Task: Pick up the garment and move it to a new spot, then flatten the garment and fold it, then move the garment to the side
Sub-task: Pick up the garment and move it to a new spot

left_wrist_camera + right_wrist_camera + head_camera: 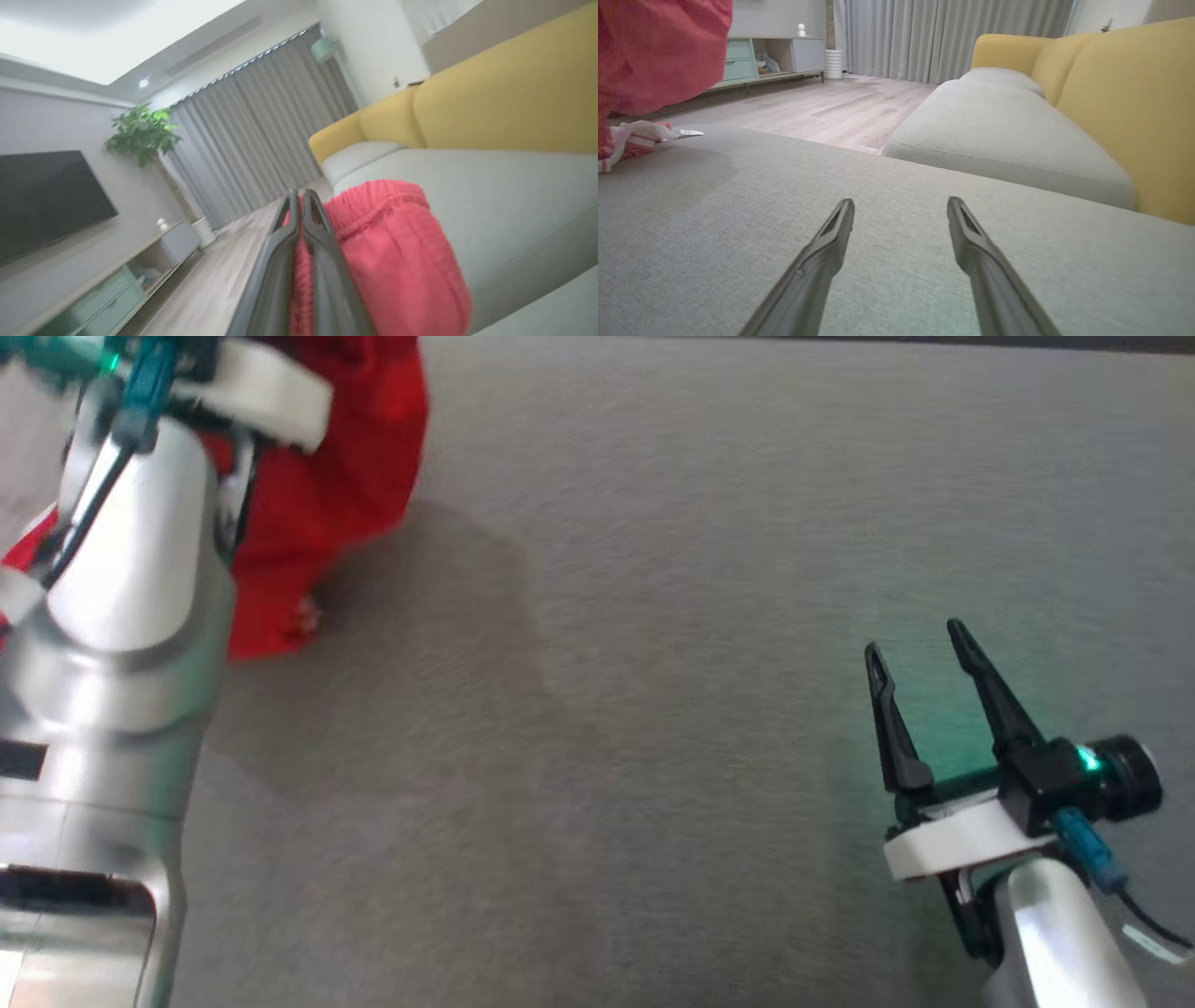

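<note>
Garment (345,476), red, bunched at far left of grey sofa seat (653,616), partly behind left arm (121,616). Left tool (299,198) clamped shut on its fabric beside elastic waistband (373,205), most of cloth hanging off seat; lower end probably touching seat, blurry. Right tool (918,644) well apart at lower right, jaws spread wide, nothing in it, low over seat

Overhead head, low wrists, common garment (345,476)

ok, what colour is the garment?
The garment is red; shows best in the left wrist view.
</note>
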Motion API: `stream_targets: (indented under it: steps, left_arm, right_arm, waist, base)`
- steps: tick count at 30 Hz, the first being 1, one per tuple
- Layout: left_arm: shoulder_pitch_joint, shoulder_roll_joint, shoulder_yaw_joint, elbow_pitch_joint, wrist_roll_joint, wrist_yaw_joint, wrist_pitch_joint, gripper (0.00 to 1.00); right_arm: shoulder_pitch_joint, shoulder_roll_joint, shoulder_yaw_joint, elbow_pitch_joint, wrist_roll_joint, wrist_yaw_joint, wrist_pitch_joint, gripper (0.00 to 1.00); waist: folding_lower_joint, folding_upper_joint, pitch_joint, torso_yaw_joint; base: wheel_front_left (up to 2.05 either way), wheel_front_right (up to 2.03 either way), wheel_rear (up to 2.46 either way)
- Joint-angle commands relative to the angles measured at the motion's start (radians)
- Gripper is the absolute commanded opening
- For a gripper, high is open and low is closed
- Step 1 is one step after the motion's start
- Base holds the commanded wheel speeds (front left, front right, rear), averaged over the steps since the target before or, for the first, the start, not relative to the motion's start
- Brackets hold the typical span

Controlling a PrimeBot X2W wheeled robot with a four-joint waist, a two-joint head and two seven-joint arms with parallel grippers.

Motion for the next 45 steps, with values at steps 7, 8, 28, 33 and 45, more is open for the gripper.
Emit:
stream_targets:
  steps: [7,8,28,33,45]
  left_arm:
    - [-0.078,0.016,-0.041,-0.275,-0.035,-0.091,0.126,0.0]
    - [-0.078,0.004,-0.048,-0.294,-0.049,-0.098,0.136,0.0]
    - [0.288,-0.056,-0.35,-0.06,-0.123,-0.086,-0.055,1.0]
    - [0.397,-0.102,-0.288,-0.028,-0.165,0.032,-0.107,1.0]
    - [0.835,-0.141,-0.056,-0.462,-0.187,0.175,-0.109,1.0]
  right_arm:
    - [0.031,0.015,0.048,-0.024,0.082,-0.001,-0.003,1.0]
    - [0.035,0.015,0.053,-0.025,0.094,-0.001,-0.003,1.0]
    - [0.01,0.015,0.156,-0.003,0.257,-0.001,-0.003,1.0]
    - [-0.002,0.015,0.137,0.004,0.249,-0.001,-0.003,1.0]
    - [0.061,0.015,0.015,0.011,0.178,-0.001,-0.003,1.0]
  waist:
    - [0.0002,0.0,-0.142,-0.302]
    - [0.0002,0.0,-0.148,-0.33]
    - [0.0002,0.0,-0.012,-0.535]
    - [0.0002,0.0,-0.007,-0.462]
    - [0.0002,0.0,-0.16,-0.221]
  base:
    - [0.0,0.0,0.0]
    - [0.0,0.0,0.0]
    - [0.0,0.0,0.0]
    - [0.0,0.0,0.0]
    - [0.0,0.0,0.0]
